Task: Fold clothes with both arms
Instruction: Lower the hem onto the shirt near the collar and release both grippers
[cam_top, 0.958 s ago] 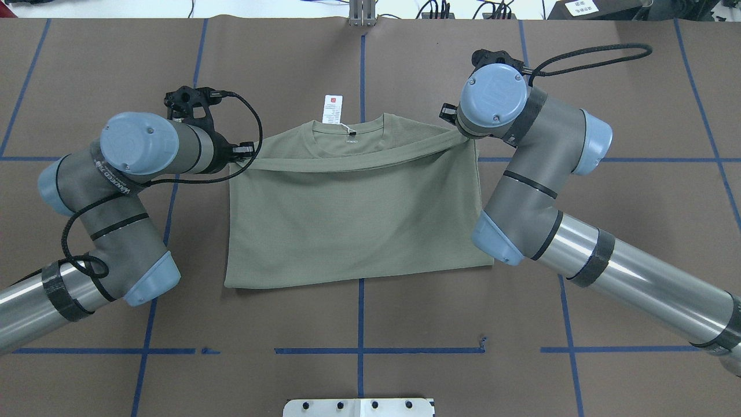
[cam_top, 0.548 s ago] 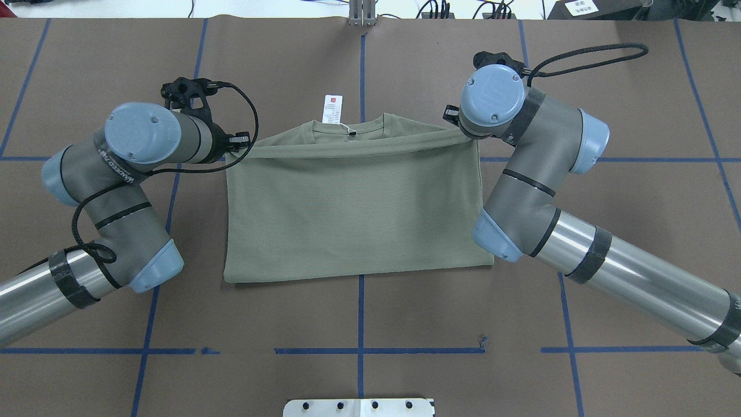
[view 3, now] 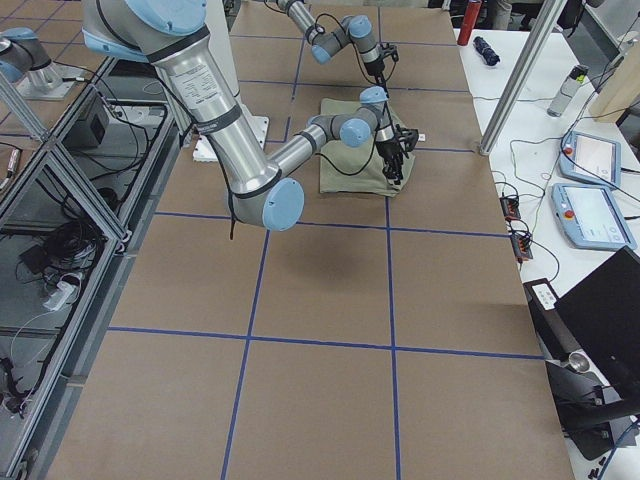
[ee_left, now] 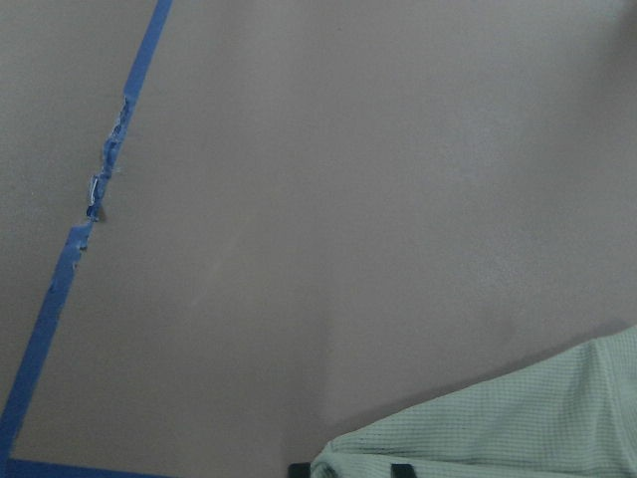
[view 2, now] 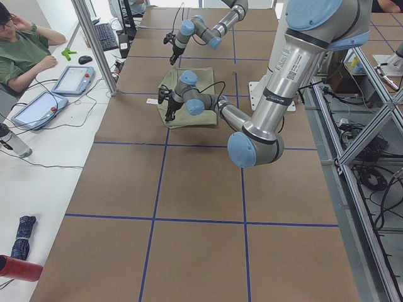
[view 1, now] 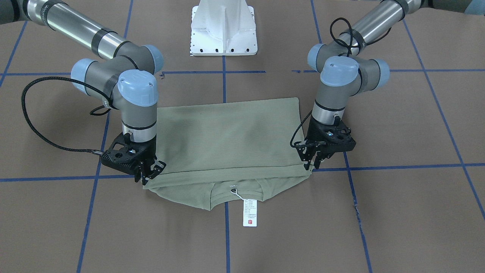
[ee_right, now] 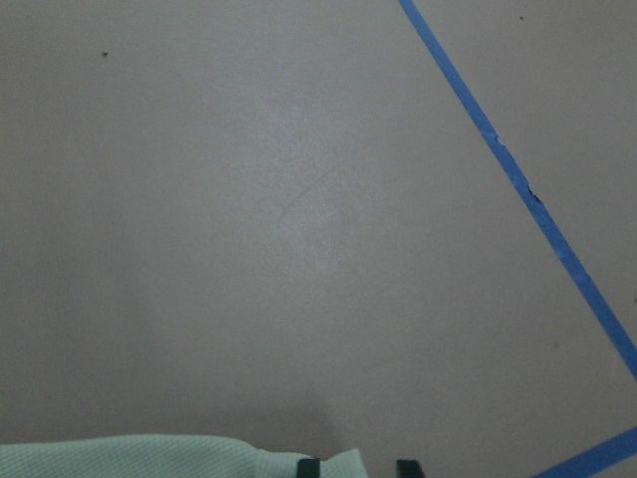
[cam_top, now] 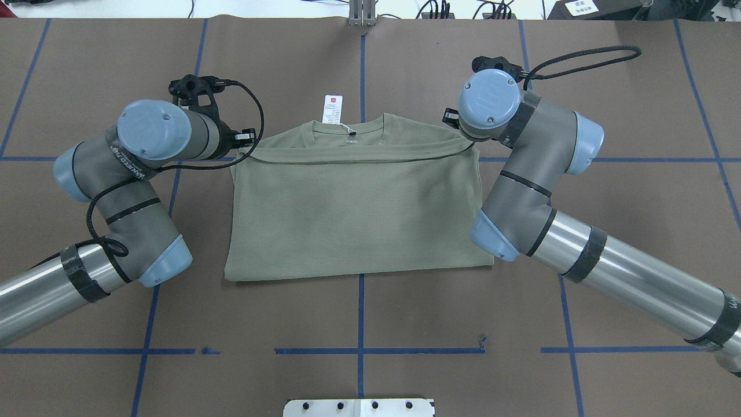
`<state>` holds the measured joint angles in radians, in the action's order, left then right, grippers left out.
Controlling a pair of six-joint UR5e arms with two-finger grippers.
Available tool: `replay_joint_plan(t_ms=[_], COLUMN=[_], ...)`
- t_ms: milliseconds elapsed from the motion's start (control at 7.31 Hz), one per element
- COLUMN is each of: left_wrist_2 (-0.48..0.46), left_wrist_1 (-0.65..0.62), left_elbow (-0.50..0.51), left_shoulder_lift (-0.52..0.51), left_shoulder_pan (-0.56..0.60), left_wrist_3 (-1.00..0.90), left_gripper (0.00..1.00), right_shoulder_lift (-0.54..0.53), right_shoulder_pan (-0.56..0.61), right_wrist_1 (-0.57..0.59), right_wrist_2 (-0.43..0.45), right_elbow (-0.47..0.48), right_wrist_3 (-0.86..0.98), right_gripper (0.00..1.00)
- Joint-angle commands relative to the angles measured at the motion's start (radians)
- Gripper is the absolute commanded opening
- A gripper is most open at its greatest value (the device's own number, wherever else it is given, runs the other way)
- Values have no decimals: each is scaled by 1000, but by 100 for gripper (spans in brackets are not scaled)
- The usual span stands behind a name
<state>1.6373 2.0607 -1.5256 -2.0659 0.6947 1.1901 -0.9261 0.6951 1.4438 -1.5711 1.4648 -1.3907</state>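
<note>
While both grippers let go of its hem (cam_top: 359, 157), the shirt (cam_top: 353, 214) lies at the middle of the table (cam_top: 405, 324), doubled over so that its lower half covers the chest. The hem runs as a taut line just short of the shoulders. Beyond it, the collar (cam_top: 349, 130) and a narrow strip of the shoulders show. The white tag (cam_top: 333, 109) lies flat on the table past the collar, joined to it by a thin thread.

The left gripper (view 1: 312, 163) is opening at the hem's corner on the robot's left, and the right gripper (view 1: 150, 172) at the opposite corner. Both point down, with their tips close to the table. In the front-facing view, each corner rises a little towards its gripper, off the layer beneath. The left arm (cam_top: 116, 191) and right arm (cam_top: 556, 191) bend in from either side of the shirt.

Each wrist view shows a bit of green knit at its bottom edge, with bare brown table and blue tape (cam_top: 360, 313) beyond. The fold nearest the robot lies straight across a tape line. The white pedestal (view 1: 224, 26) stands well apart from the shirt. In the left side view, a person (view 2: 25, 50) sits at a white bench beside the table.
</note>
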Motion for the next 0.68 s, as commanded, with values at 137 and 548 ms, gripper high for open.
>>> replay_joint_plan(t_ms=[137,548], left_wrist_2=[108,151], left_wrist_1=[1,251], left_elbow=[-135,-320], left_shoulder_lift=[47,327], left_shoulder_pan=[12,-13], left_wrist_3=[-190,30], left_gripper=[100,100], right_shoulder_lift=[-23,-68], right_shoulder_pan=[64,67], right_wrist_1=[-5,-5], right_wrist_2=[-148,-159], right_elbow=[75,172], right_wrist_3=[210,202], right_gripper=[100,100])
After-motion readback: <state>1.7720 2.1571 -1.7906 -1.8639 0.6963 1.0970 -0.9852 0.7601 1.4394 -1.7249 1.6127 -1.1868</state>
